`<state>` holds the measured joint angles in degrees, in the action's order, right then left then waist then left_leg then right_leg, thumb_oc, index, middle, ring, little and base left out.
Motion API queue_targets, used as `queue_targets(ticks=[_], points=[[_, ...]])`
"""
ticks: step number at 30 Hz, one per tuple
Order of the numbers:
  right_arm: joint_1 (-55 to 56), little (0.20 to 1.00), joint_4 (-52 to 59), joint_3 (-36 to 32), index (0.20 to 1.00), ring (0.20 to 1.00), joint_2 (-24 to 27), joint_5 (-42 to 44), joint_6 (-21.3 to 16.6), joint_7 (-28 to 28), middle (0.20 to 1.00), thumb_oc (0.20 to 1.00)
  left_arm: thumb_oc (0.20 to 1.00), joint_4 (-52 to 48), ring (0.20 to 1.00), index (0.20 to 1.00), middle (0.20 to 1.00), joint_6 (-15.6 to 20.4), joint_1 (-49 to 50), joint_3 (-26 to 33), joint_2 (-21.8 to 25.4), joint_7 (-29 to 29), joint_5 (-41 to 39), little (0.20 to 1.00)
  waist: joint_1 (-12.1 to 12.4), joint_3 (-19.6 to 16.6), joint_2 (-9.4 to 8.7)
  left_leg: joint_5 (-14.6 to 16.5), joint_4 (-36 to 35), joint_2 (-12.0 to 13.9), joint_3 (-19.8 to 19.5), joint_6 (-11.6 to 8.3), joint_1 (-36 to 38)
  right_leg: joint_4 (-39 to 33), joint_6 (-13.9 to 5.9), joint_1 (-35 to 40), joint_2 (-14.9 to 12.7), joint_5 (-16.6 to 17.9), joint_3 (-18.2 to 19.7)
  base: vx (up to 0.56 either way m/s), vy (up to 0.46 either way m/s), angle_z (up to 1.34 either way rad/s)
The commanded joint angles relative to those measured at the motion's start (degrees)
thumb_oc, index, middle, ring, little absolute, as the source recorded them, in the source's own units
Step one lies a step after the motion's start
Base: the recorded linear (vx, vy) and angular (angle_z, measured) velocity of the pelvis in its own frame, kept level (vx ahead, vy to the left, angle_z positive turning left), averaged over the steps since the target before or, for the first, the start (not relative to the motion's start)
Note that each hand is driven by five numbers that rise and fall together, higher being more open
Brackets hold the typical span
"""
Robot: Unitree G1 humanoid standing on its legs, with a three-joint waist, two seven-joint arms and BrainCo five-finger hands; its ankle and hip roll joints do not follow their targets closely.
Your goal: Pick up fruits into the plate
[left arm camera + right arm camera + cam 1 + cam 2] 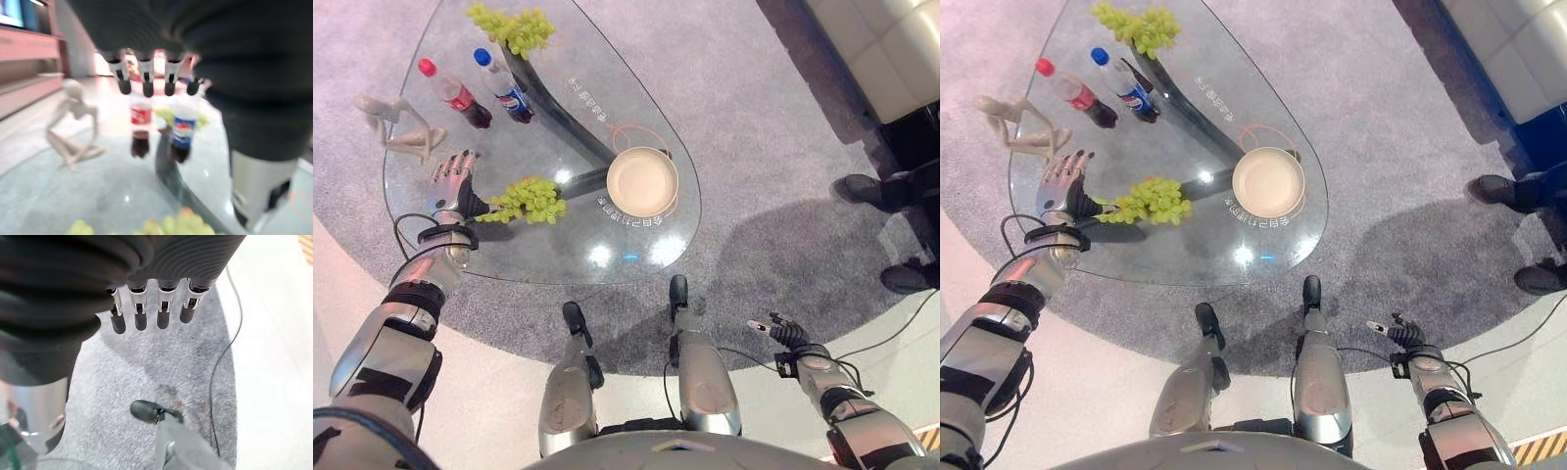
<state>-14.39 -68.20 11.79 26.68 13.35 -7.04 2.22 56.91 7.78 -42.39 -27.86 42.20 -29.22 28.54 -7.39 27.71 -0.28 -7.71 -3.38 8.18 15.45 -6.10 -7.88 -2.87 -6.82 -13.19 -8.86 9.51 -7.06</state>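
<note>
A bunch of green grapes [524,199] lies on the glass table [558,250], left of the empty cream plate [642,181]. My left hand [453,178] hovers just left of that bunch, open, fingers straight and holding nothing; in the left wrist view its fingertips [146,84] point toward the bottles, with the grapes [161,227] below them. A second grape bunch [512,27] lies at the table's far end. My right hand [781,333] hangs low at the right over the carpet, open and empty, its fingers [141,308] straight.
Two bottles stand behind my left hand, one red-capped [455,95] and one blue-capped [504,86]. A pale figurine [396,125] sits at the table's left edge. A person's dark shoes [871,186] stand on the grey carpet at right, near a light sofa [891,49].
</note>
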Motion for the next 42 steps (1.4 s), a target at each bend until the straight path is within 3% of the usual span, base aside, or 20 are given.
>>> queue_targets(ticks=[1,11,21,26,38,42], points=[[-0.27,1.000,0.90,2.45,1.000,1.000,2.90,0.02,-1.66,1.06,1.000,1.000,1.000,4.29,1.000,1.000,1.000,-1.05,-5.13,-0.52,4.89,0.38,2.04,1.000,-0.16,1.10,-1.01,7.18,10.79,-1.37,-1.39,1.03,-7.35,12.12,1.00,-4.80,2.05,-9.52,-1.53,-0.04,-0.024,0.01],[-2.79,1.000,3.85,2.12,1.000,1.000,6.43,3.26,-2.98,2.98,1.000,1.000,1.000,10.58,1.000,1.000,1.000,-3.56,-12.22,-5.14,5.34,3.72,-1.08,1.000,-1.47,2.09,-2.36,7.51,15.46,-1.47,-0.62,0.65,-17.75,16.10,0.97,-15.20,1.48,-9.45,-2.22,0.00,-0.001,0.01],[-1.41,1.000,5.04,0.73,1.000,1.000,7.53,4.04,-4.48,3.16,1.000,1.000,1.000,13.25,1.000,1.000,1.000,-8.27,-12.68,-5.16,5.83,4.16,-2.42,1.000,-2.44,2.09,-2.60,7.80,18.81,-1.92,-1.11,0.67,-25.99,18.39,1.30,-23.17,1.84,-8.99,-1.41,0.00,0.006,0.02],[-1.32,1.000,6.39,1.12,1.000,1.000,7.95,4.67,-5.73,3.19,1.000,1.000,1.000,14.05,1.000,1.000,1.000,-9.21,-13.88,-4.95,5.89,0.30,-4.04,1.000,-3.12,2.09,-2.58,8.33,21.21,-2.01,-1.23,0.64,-29.68,19.75,1.69,-26.63,2.07,-9.00,-0.82,0.01,0.018,0.01],[1.23,1.000,8.93,2.90,1.000,1.000,6.02,6.72,-8.56,3.00,1.000,1.000,1.000,14.82,1.000,1.000,1.000,-16.60,-19.63,1.02,7.58,-15.24,-6.94,1.000,-3.57,2.09,-3.53,9.58,25.84,-2.47,-2.95,0.93,-36.50,22.92,2.58,-32.88,2.75,-9.45,0.29,0.00,0.006,0.02],[1.56,1.000,8.23,3.34,1.000,1.000,5.75,6.82,-8.93,2.35,1.000,1.000,1.000,15.52,1.000,1.000,1.000,-17.26,-21.34,1.92,8.01,-17.05,-7.43,1.000,-3.63,2.09,-3.87,9.65,26.13,-2.47,-3.18,0.85,-37.08,22.91,2.70,-33.24,2.85,-9.35,0.32,0.00,0.000,0.00]])
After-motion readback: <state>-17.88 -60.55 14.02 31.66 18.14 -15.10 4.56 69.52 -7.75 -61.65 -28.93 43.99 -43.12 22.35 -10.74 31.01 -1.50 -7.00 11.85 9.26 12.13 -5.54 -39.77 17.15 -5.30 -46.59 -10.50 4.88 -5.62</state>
